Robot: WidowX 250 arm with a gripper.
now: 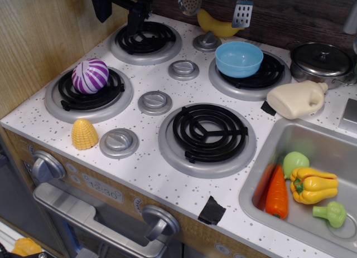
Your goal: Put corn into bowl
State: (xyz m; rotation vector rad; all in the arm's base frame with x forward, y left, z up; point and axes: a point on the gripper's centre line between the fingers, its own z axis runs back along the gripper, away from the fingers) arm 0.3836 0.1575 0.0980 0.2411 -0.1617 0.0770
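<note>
The corn (84, 134) is a small yellow bumpy dome standing on the white stovetop near the front left edge, beside a grey knob (119, 142). The light blue bowl (239, 58) sits upright and empty on the back right burner. My black gripper (119, 18) hangs at the top left, over the back left burner (146, 40), far from both the corn and the bowl. Its two fingers (135, 19) stand apart and hold nothing. Its upper part is cut off by the frame edge.
A purple-striped ball (90, 76) sits on the front left burner. A banana (216, 27) and a spatula (242, 13) are at the back wall. A silver lidded pot (321, 60) stands and a cream bottle (297, 99) lies on its side at the right. The sink (262, 152) holds a carrot, yellow pepper and green vegetables.
</note>
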